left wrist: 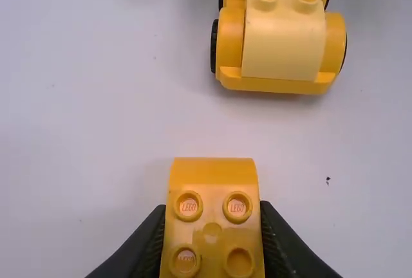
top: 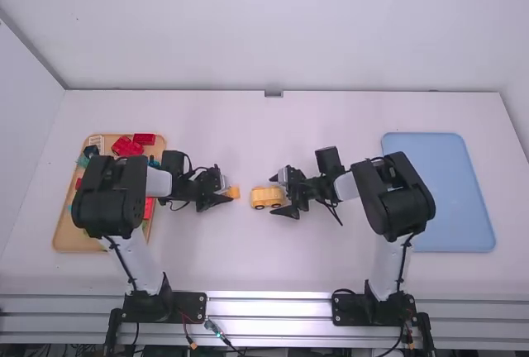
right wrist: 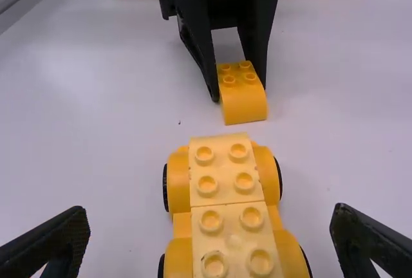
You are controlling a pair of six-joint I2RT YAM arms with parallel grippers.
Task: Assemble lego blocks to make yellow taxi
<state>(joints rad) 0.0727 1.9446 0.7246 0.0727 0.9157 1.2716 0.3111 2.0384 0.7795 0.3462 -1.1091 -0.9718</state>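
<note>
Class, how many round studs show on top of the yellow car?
8 on the yellow car in the right wrist view: four on its farther block, four on its nearer block. More may lie past the view's lower edge.

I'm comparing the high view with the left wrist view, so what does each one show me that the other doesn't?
The high view gives the blue tray, the tan tray with red blocks in it, and the right gripper at the car.

The left wrist view gives the round studs on the held block and a dark speck on the table.

Both share the yellow block in the left gripper, and the yellow car apart from it.
</note>
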